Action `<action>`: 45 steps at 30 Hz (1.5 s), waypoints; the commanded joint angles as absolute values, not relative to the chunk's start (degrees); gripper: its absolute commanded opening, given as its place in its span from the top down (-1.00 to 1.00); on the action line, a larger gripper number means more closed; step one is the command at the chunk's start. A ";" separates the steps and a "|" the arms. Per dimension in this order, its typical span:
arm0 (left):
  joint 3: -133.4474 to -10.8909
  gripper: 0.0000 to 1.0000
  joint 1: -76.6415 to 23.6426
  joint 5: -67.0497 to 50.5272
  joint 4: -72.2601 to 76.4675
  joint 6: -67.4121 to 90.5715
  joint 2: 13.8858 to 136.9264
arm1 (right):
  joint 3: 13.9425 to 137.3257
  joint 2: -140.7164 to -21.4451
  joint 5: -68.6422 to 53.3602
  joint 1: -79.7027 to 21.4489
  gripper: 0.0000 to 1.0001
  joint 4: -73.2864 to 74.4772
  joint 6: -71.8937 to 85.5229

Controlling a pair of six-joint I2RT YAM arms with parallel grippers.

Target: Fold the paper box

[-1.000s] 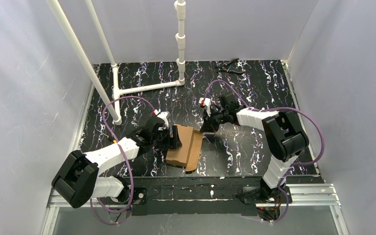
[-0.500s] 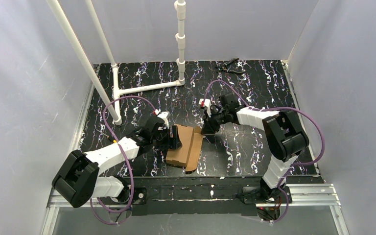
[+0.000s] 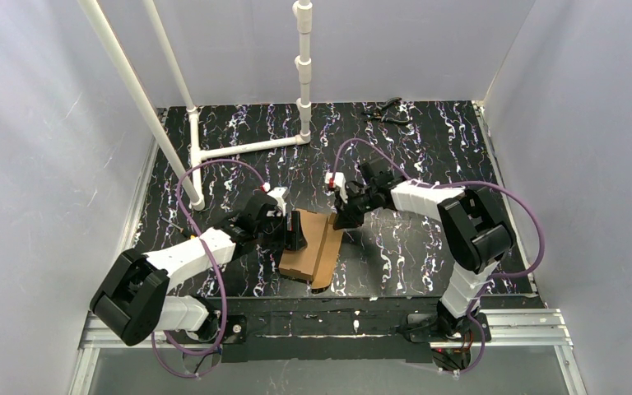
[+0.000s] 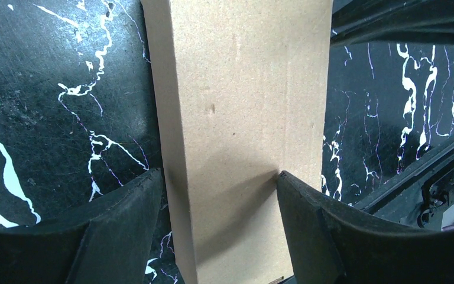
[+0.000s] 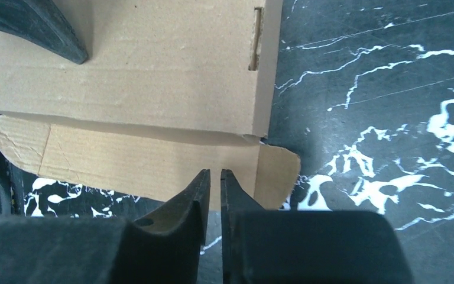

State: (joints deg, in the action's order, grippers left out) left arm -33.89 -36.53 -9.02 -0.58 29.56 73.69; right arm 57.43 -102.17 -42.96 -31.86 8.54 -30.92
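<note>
matt brown cardboard paper box (image 4: 242,118) on seemingly glossy marbled table (image 3: 428,148).

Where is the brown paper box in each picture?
Top external: the paper box lies low in the middle, between both arms.
Left wrist: it fills the centre, between the jaws.
Right wrist: it fills the upper left.
Shared landmark: the black marbled tabletop beneath it.

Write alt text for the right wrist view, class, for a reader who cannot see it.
A brown paper box, part-folded, lies on a black marbled table. The right claw, nearly shut, sits at the near flap's edge; whether it grips is unclear.
</note>
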 commanded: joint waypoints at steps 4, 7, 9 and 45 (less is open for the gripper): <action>-34.54 -0.37 -35.78 -9.94 -4.92 26.91 73.79 | 62.34 -101.28 -44.98 -27.15 0.36 13.42 -32.24; -34.63 -0.36 -35.69 -10.81 -4.84 26.51 74.15 | 63.03 -104.63 -44.24 -26.36 0.19 12.26 -28.35; -34.58 -0.36 -35.67 -11.43 -4.75 26.46 74.25 | 63.80 -106.57 -45.19 -26.33 0.10 12.82 -27.55; -36.97 -0.20 -34.98 -13.45 -6.46 28.34 77.04 | 60.99 -101.95 -41.82 -31.44 0.97 12.19 -28.97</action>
State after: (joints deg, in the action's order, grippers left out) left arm -35.86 -35.22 -13.82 -3.27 29.78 75.96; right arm 59.77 -104.53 -41.17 -29.80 11.90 -28.69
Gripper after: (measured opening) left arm 0.607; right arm 0.040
